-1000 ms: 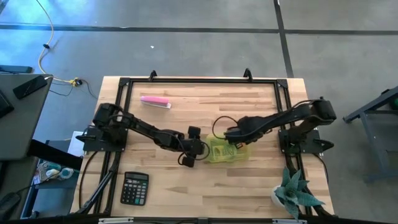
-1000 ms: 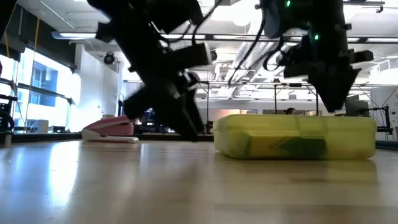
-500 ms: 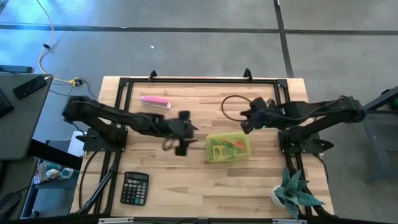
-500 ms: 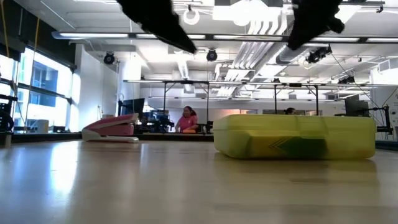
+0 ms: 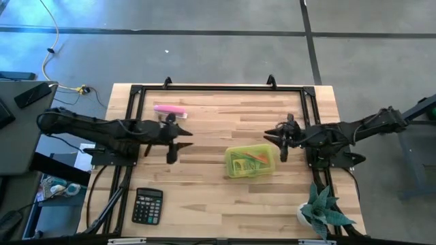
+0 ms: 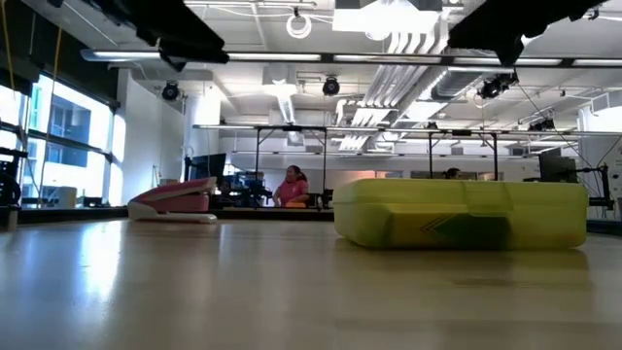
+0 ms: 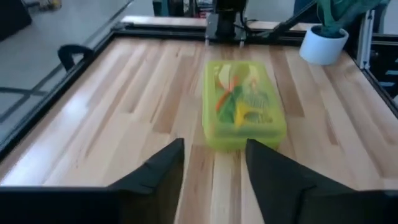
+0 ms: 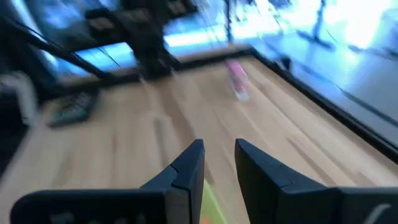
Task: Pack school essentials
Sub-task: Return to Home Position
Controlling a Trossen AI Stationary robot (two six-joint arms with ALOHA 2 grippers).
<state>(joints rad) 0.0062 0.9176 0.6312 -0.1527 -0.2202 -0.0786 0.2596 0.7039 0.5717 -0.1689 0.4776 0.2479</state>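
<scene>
The left gripper hangs over the counter a little left of the centre of the high view. In the left wrist view its two fingers stand clearly apart and I see nothing between them, only bare wood. The right gripper is on the other side, right of the centre. Its fingers have a narrower gap between them, and they also hold nothing.

Between the two grippers, a bit lower in the high view and apart from both, lies the yellow-green case. It lies flat on the counter with the lid down. Through the translucent lid I see the school essentials inside, as orange and green shapes; I cannot tell the single pieces. In the low view the case is at the right of the middle, and the arms show only as dark shapes along the top edge.

Farther out, a pink stapler lies in the upper left part of the counter, just above the left gripper in the high view. A calculator is in the lower left corner and a potted plant is in the lower right corner. In the low view a person in a pink top is far in the room behind the counter.
</scene>
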